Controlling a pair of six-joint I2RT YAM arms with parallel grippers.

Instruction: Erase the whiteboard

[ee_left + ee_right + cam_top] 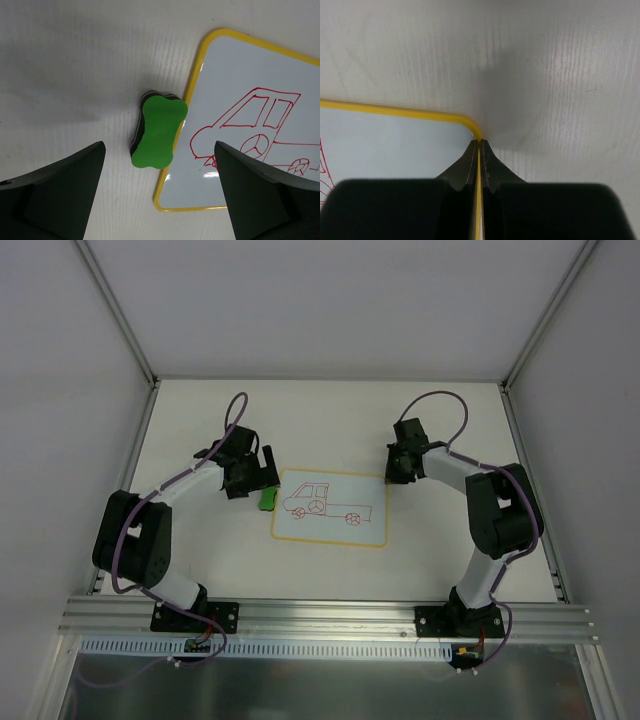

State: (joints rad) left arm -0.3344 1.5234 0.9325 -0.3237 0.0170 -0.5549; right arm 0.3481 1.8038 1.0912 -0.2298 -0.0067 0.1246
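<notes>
Whiteboard edge clamped by right end effector; left end effector apart over green eraser.

left arm: centre-left of top view, elbow folded, forearm reaching up-right | left gripper: pointing down, fingers spread wide at the wrist view's lower corners | right arm: centre-right, elbow folded, forearm reaching up-left | right gripper: fingertips pinched together on the whiteboard rim
</notes>
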